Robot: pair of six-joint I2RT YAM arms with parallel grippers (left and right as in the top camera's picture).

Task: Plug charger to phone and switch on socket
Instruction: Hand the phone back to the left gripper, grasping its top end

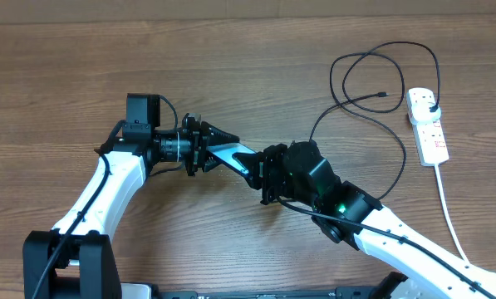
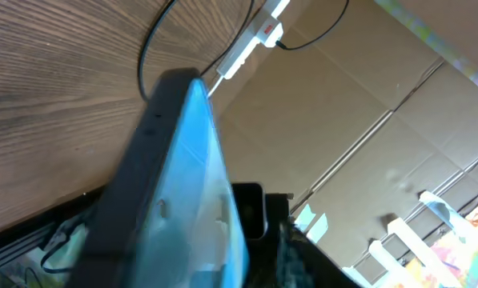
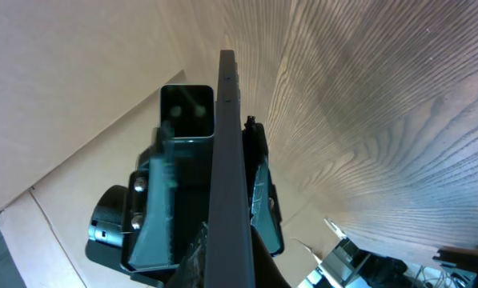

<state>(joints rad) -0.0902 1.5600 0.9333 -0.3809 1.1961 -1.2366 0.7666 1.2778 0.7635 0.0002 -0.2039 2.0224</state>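
**Phone held on edge by the right gripper, charger tip loose**

In your overhead view the phone (image 1: 233, 154) sits just left of centre frame, turned on its edge, with only a thin blue strip of screen showing. The left gripper (image 1: 217, 148) meets it from the left and the right gripper (image 1: 264, 173) from the lower right.

Your right wrist view shows the phone as a dark edge running up the middle. The left gripper's fingers sit on either side of that edge, not yet closed on it. The same edge rises out of the bottom of this view, and the right gripper looks clamped on that end, though its pads are mostly hidden. In the left wrist view the lit screen fills the lower centre, tilted steeply above the table (image 1: 106, 66).

The charger (image 1: 331, 79) loops across the upper right of the overhead frame. Its black plug is seated in the top end of the socket (image 1: 427, 126), which lies near the right edge. The small connector tip rests on the wood left of the socket, well apart from the phone. The socket's white cord (image 1: 447, 208) runs down toward the lower right corner. You cannot tell the switch position from these views.
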